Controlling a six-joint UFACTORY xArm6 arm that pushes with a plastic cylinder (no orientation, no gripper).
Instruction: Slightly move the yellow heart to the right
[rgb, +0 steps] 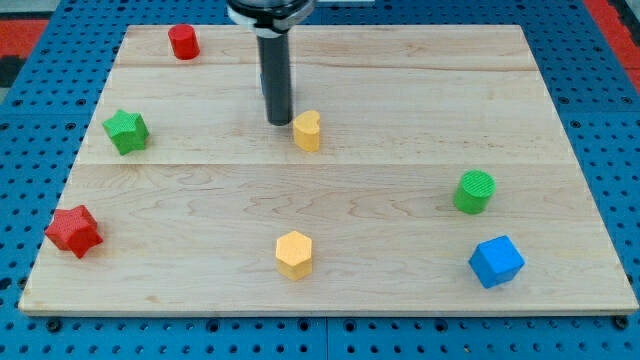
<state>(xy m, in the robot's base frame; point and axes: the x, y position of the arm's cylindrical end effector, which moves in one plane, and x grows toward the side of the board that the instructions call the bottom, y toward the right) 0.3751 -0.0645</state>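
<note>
The yellow heart (308, 130) lies on the wooden board (400, 200), a little above the board's middle. My tip (279, 122) rests on the board just to the left of the heart, very close to it or touching its left side. The dark rod rises straight up from the tip to the view's top edge.
A red cylinder (183, 42) sits at the top left, a green star (126, 131) at the left, a red star (73, 231) at the bottom left. A yellow hexagon (294, 254) sits at the bottom middle, a green cylinder (474, 192) and a blue cube (496, 261) at the right.
</note>
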